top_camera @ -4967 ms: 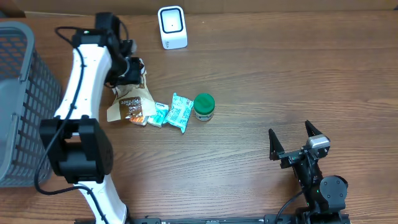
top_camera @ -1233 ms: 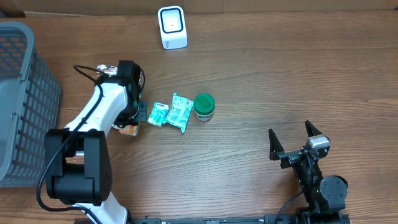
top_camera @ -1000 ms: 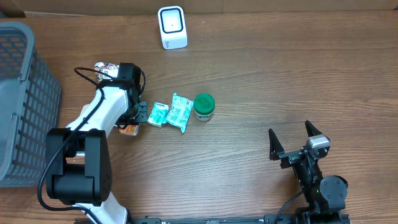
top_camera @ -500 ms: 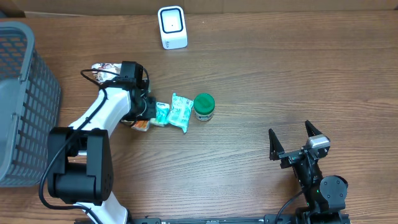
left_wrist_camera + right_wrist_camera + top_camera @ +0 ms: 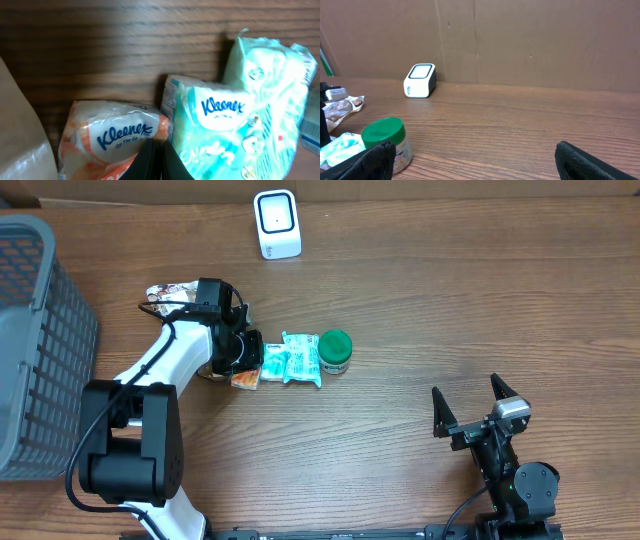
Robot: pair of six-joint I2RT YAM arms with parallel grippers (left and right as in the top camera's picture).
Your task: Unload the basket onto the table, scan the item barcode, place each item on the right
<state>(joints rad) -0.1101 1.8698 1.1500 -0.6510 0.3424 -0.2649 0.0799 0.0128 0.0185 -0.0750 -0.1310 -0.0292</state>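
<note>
**Overhead and wrist views: item selection, before any scan.**

- **Brown wood-grain table** [image 5: 450, 300]: the work surface, and everything below rests on it.
- **Grey mesh plastic basket** [image 5: 62, 300]: stands at the left edge, well apart from the items.
- **White left arm** [image 5: 165, 365]: reaches from the near edge to the cluster of items.
  - The left gripper [image 5: 248, 352] has its fingers pressed together with nothing between them.
  - In the wrist view the tip sits low, at the seam between two packets.
- **Right gripper** [image 5: 470, 406]: parked near the front right with its fingers spread wide. It holds nothing.
- **White box-shaped barcode scanner** [image 5: 277, 223]: stands at the far edge, well apart from the items.
- **Crumpled brown-and-silver snack wrapper** [image 5: 165, 292]: lies behind the left arm.
- **Green-lidded small jar** [image 5: 335, 352]: upright at the right end of the row, touching or just beside the large teal packet.
- **Large teal plastic tissue packet** [image 5: 303, 359]: lies flat, just left of the jar.
- **Small teal Kleenex tissue packet** [image 5: 273, 361]: lies between the large teal packet and the left gripper.
- **Orange Kleenex tissue packet** [image 5: 245, 379]: lies just beside the gripper, on its near side.

*Interpretation.* No item has been grasped, but the task appears to be under way. The closed tip is probably nudging the packets closer together. Which item is meant cannot be told, though the two Kleenex packets are nearest.

The next move calls for the left fingers to open, straddle one packet and close on it. The arm would then lift the packet and carry it to the scanner with the barcode facing the scanner's window. No barcode is visible on any packet.
</note>
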